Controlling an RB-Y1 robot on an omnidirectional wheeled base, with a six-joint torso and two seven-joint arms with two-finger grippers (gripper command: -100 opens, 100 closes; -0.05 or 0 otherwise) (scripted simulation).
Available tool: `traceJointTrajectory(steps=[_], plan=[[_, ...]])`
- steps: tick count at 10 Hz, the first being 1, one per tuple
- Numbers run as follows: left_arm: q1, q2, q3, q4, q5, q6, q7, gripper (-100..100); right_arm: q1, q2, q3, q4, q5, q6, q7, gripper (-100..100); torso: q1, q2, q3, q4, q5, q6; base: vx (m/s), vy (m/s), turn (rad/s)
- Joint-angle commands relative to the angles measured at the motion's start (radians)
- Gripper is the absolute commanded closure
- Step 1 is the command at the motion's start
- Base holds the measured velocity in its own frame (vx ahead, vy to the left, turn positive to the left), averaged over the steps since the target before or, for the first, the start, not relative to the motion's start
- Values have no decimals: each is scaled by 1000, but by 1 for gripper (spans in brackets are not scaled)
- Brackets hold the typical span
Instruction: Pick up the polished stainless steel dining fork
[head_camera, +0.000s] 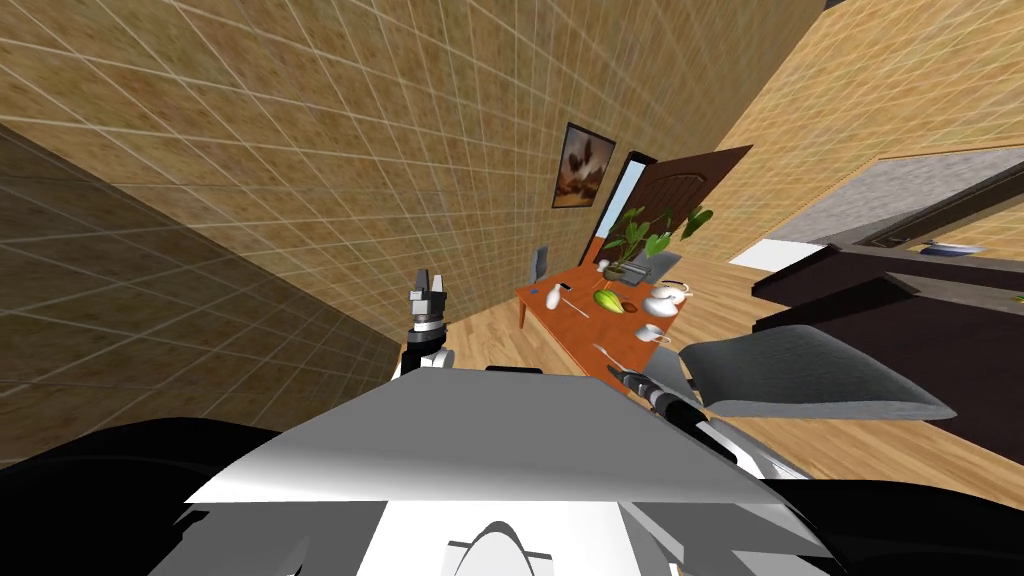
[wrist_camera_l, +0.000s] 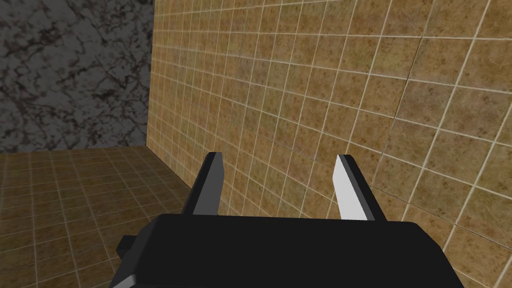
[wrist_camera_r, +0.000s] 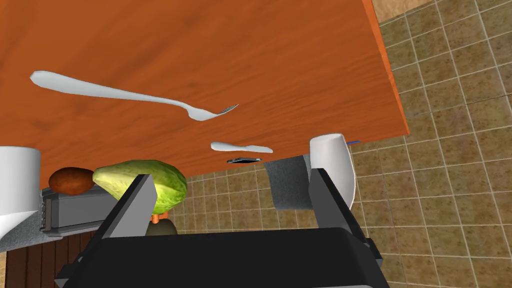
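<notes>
"Orange-brown table — where's the fork on it?"
"Lying flat, apart from the right gripper, its jaws spread and empty. Likewise the left gripper — raised by the tiled wall."

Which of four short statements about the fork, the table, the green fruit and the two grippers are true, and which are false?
1. The fork lies flat on the orange-brown table. True.
2. The right gripper has its fingers shut on the fork. False: its fingers stand open, and the fork lies on the table apart from them.
3. The left gripper has open fingers with nothing between them. True.
4. The green fruit lies on the floor. False: it lies on the table.
</notes>
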Motion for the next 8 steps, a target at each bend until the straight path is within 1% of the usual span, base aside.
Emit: traceJointTrajectory(steps=[1,2,3,4,5,6,7,8], plan=[[0,0,0,0,0,0,0,0,-4,8,2,35,4,-14,14,-100,0,0,0,0,0,0,57,18,-41],[0,0,0,0,0,0,0,0,14,-12,31,71,13,-3,22,-100,0,4,2,1,0,0,115,41,158],[0,0,0,0,0,0,0,0,14,-12,31,82,13,-3,22,-100,1,2,1,1,0,-1,132,18,112],[0,0,0,0,0,0,0,0,14,-12,31,82,13,-3,22,-100,0,1,1,0,0,0,57,2,14],[0,0,0,0,0,0,0,0,32,-31,61,115,22,8,29,-100,-1,4,2,1,0,0,121,29,194],[0,0,0,0,0,0,0,0,32,-31,61,126,22,8,29,-100,0,2,1,1,0,-1,121,14,102],[0,0,0,0,0,0,0,0,49,-46,91,167,30,18,36,-100,0,2,1,0,0,0,149,34,186],[0,0,0,0,0,0,0,0,49,-46,91,167,30,18,36,-100,1,0,0,0,0,-1,132,25,87]])
